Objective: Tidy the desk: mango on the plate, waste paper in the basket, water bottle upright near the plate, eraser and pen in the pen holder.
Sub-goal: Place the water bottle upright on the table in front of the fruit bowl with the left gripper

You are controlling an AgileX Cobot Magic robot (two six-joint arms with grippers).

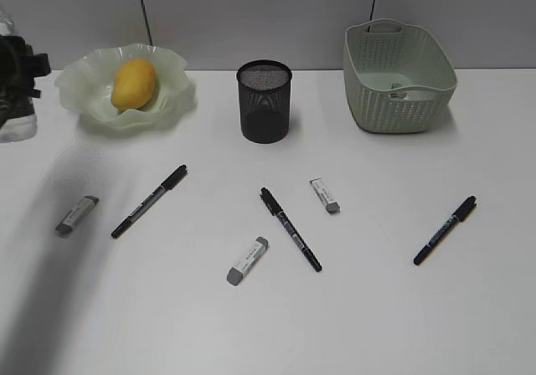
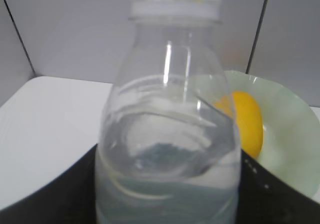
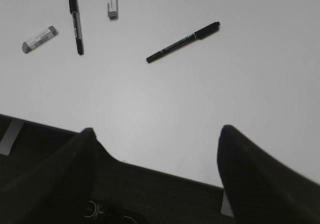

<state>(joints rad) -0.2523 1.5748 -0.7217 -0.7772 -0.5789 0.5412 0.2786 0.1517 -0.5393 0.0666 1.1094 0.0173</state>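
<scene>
Nearest the front edge of the desk [image 1: 352, 325], the right gripper [image 3: 155, 149] is hovering with jaws standing wide and holding nothing. Ahead of it, three slim black pens and three small grey-and-white block erasers are lying scattered across the middle of the smooth white surface: one pen [image 1: 445, 230] toward the right edge, one pen [image 1: 290, 228] at centre between two erasers, and one pen [image 1: 150, 201] toward the left beside the third eraser [image 1: 76, 215]. At the far left edge, the left gripper [image 1: 15, 78] is closing partway round the clear, ribbed water bottle [image 2: 167, 134], white cap upward, just beside the plate [image 1: 84, 82]. Judged step: standing the bottle; the base should be seating flat before the jaws are releasing, and withdrawal should be straight to avoid tipping. Along the far edge, the yellow mango [image 1: 134, 84] is resting in the wavy translucent plate, the black mesh pen holder [image 1: 264, 101] is standing empty at centre, and the woven-pattern basket [image 1: 400, 78] is sitting toward the right corner, something small and grey lying inside.
</scene>
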